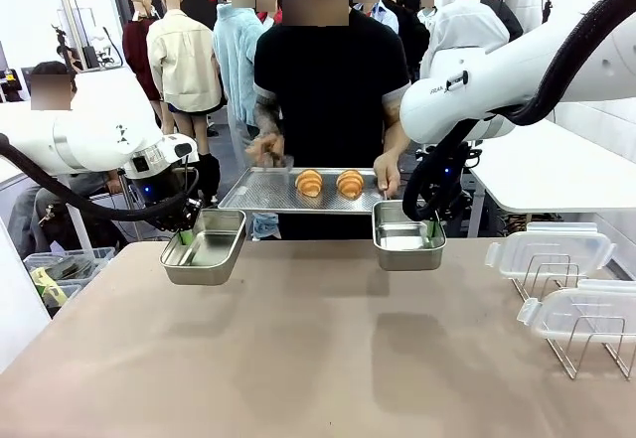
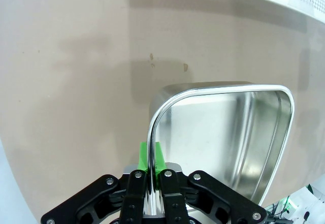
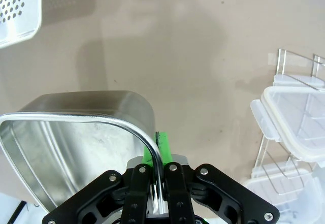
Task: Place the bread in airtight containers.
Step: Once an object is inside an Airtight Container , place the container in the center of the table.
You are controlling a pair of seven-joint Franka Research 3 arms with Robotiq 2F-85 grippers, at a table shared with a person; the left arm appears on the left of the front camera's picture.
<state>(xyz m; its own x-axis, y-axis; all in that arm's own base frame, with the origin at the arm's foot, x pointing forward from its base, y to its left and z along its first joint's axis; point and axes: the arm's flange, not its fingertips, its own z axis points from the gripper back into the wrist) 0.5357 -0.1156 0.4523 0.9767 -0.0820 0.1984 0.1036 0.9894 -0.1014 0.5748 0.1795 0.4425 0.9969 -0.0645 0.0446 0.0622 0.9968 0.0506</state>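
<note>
The left gripper [image 1: 186, 231] is clamped tight on the rim of the left steel pan [image 1: 199, 269], one green pad inside the wall and one outside, at the pan's left side. That pan hangs over the far left part of the tabletop [image 1: 318, 368] and looks lifted clear of it, since its shadow lies apart from it on the brown surface. The right gripper [image 1: 435, 227] pinches the rim of the right steel pan [image 1: 405, 259] the same way, at the pan's right end, jaws closed on the thin metal edge. This pan sits by the far edge, a little right of the middle, and it too seems to be off the surface. Both pans are bare inside.

Beyond the far edge a person holds a perforated metal tray [image 1: 260, 193] level between the two pans, one hand [image 1: 266, 147] raised over its left end and the other hand [image 1: 387, 175] at its right end. Two croissants [image 1: 309, 183] lie side by side on the tray, just right of its centre, near each other but apart.

Along the right edge of the tabletop two clear plastic lids [image 1: 550, 251] rest on wire racks [image 1: 542, 281], one behind the other
</note>
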